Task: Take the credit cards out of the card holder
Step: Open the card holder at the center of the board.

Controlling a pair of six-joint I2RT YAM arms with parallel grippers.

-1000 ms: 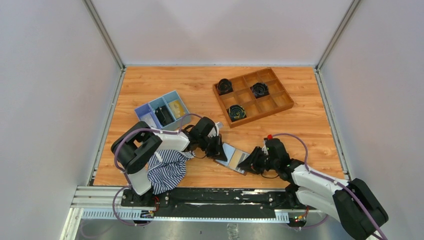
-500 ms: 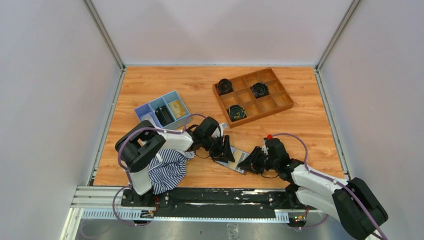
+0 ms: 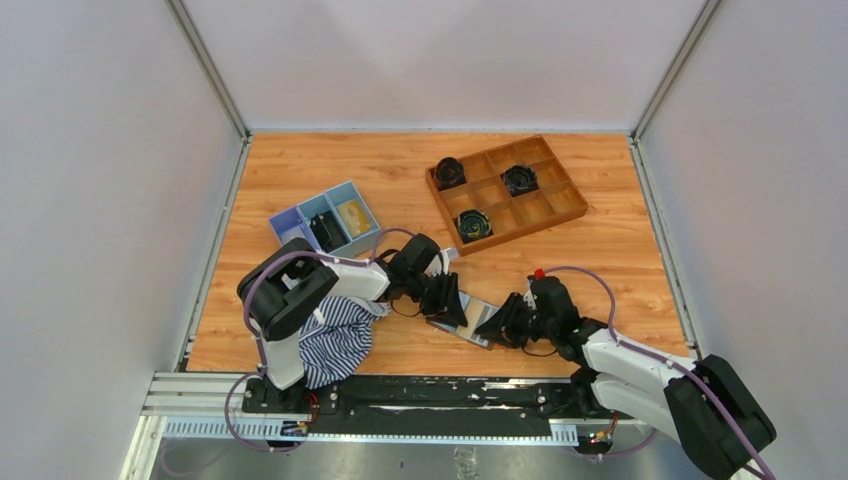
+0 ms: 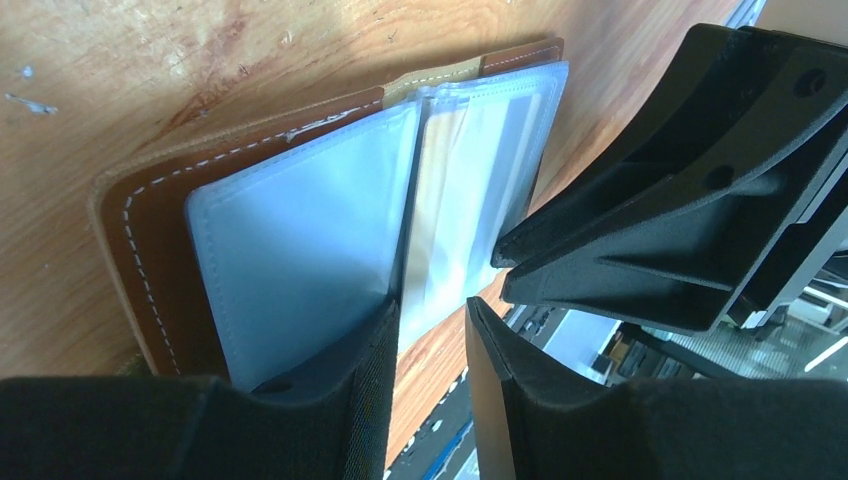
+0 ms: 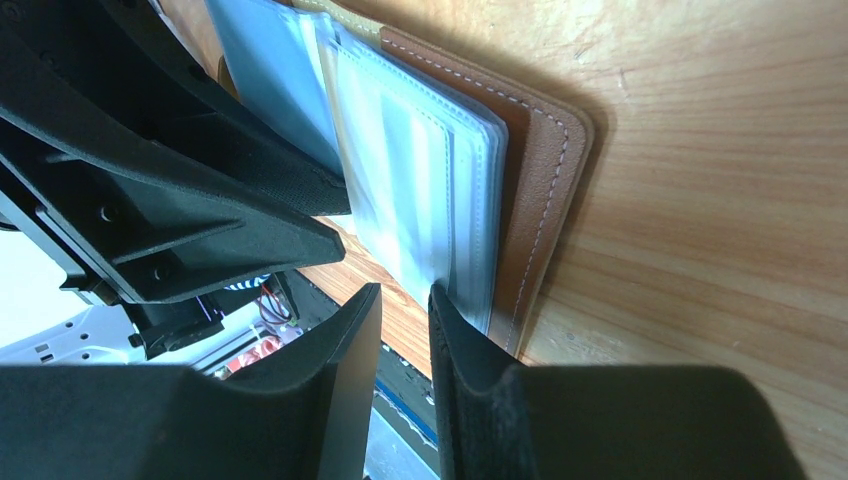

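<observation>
The card holder (image 3: 470, 316) lies open on the wooden table between my two grippers, brown cover down, pale grey-blue sleeves (image 4: 300, 220) up. A beige strip (image 4: 437, 200) shows through the sleeves by the fold; I cannot tell whether it is a credit card. My left gripper (image 3: 452, 300) (image 4: 430, 305) is open, one finger resting on the left sleeve page, only sleeve edge and table in the gap. Opposite it, my right gripper (image 3: 497, 322) (image 5: 405, 290) stands slightly open, one finger touching the edge of the stacked sleeves (image 5: 420, 170), nothing between its fingers.
A light-blue compartment tray (image 3: 325, 225) sits at the back left. The brown wooden grid tray (image 3: 540, 205) at the back right holds three dark round objects. A striped cloth (image 3: 335, 340) lies under the left arm. The black rail (image 3: 400, 395) runs along the near table edge.
My left gripper went from shut to open and slid right onto the card holder, then narrowed a little. The right arm has not moved.
</observation>
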